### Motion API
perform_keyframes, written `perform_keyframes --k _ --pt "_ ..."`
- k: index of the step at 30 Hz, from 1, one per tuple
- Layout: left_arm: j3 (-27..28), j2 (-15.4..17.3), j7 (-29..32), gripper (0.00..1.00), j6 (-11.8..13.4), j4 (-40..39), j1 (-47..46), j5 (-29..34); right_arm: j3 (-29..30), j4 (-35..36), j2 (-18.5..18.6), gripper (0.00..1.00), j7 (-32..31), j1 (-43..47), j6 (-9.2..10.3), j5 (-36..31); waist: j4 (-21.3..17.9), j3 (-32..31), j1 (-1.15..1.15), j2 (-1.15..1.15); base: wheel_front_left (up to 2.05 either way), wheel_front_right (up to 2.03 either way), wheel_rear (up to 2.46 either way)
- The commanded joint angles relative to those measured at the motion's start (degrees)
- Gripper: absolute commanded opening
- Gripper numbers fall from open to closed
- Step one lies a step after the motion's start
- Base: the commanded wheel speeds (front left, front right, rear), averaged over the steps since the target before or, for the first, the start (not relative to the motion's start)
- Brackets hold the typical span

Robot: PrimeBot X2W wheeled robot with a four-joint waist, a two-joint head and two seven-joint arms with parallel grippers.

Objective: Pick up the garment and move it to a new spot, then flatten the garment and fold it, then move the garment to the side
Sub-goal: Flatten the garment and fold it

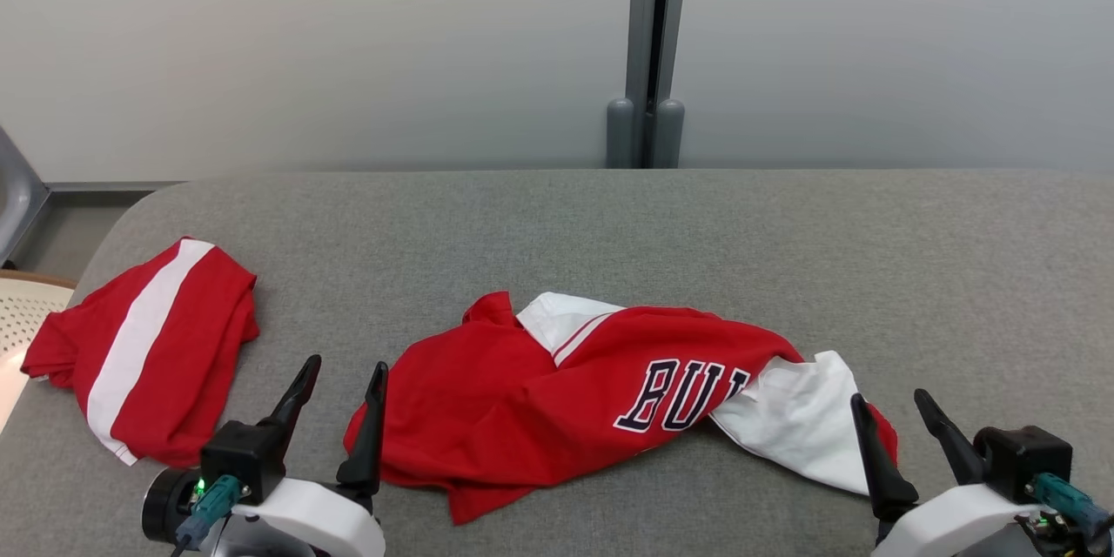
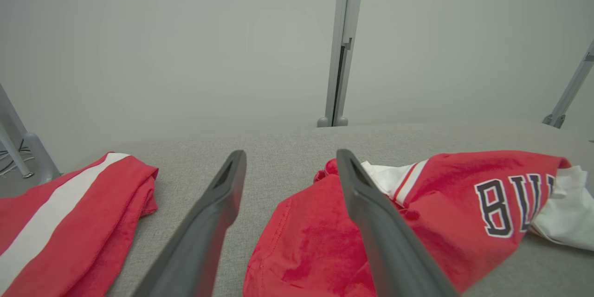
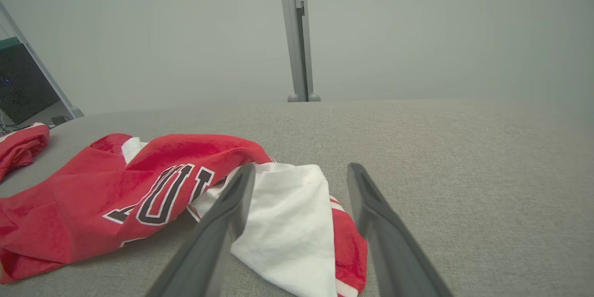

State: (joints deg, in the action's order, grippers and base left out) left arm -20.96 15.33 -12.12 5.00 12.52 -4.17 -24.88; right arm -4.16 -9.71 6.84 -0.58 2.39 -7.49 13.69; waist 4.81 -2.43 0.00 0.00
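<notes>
The garment (image 1: 540, 418) is a crumpled red and white shirt with dark lettering, lying near the front middle of the grey table (image 1: 609, 226). My left gripper (image 1: 341, 367) is open beside the shirt's left edge, holding nothing. In the left wrist view the left gripper (image 2: 291, 155) points past that red edge of the garment (image 2: 301, 241). Over at the shirt's white right end my right gripper (image 1: 889, 400) is open and empty. The right wrist view has the right gripper (image 3: 301, 169) above the white part of the garment (image 3: 93, 195).
A second red garment with a white stripe (image 1: 148, 348) lies folded at the table's left end. A grey post (image 1: 648, 43) stands behind the far edge against a pale wall. A pale perforated seat (image 1: 22, 313) is off the left edge.
</notes>
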Motion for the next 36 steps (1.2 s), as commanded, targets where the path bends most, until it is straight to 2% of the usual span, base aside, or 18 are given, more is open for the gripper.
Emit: perform_keyframes --k 1,12,13,14,15,16,23,36 --pt "0.0 0.04 -0.25 1.0 -0.42 0.28 -1.12 0.23 -0.4 -0.81 0.38 1.0 -0.34 -1.24 0.0 0.36 1.07 1.12 0.0 0.0 0.0 0.0 0.0" --pt "-0.88 -1.21 -1.58 1.0 -1.8 2.73 -5.13 0.63 -4.11 -12.77 0.25 1.0 -1.13 -10.01 0.0 1.02 3.46 5.07 0.0 0.0 0.0 0.0 0.0" --pt "-0.89 -1.25 -1.72 1.0 -1.89 2.95 -5.32 0.65 -4.16 -13.7 0.22 0.66 -1.1 -10.69 0.0 1.01 3.48 5.23 0.0 0.0 0.0 0.0 0.0" --pt "-0.87 -1.27 -1.87 1.0 -1.85 3.15 -5.51 0.67 -4.21 -14.5 0.14 0.44 -0.93 -11.28 0.0 1.08 3.5 5.4 0.0 0.0 0.0 0.0 0.0" --pt "-0.84 -1.29 -1.98 1.0 -1.85 3.33 -5.73 0.7 -4.35 -15.35 0.1 0.29 -0.93 -11.79 0.0 1.21 3.5 5.55 0.0 0.0 0.0 0.0 0.0" --pt "-0.86 -1.32 -2.01 1.0 -1.81 3.51 -5.91 0.77 -4.46 -15.94 0.08 0.0 -0.66 -12.22 0.0 1.29 3.52 5.7 0.0 0.0 0.0 0.0 0.0" --pt "-0.56 -1.57 -2.55 1.0 -1.99 3.99 -6.81 0.78 -3.82 -14.84 0.71 0.0 2.71 -11.96 0.0 1.65 3.29 6.38 0.0 0.0 0.0 0.0 0.0" --pt "0.32 -1.39 -2.91 1.0 -1.57 3.97 -6.87 1.04 3.36 -3.16 2.06 0.0 4.59 -8.99 0.01 1.59 0.02 7.1 0.0 0.0 0.0 0.0 0.0"
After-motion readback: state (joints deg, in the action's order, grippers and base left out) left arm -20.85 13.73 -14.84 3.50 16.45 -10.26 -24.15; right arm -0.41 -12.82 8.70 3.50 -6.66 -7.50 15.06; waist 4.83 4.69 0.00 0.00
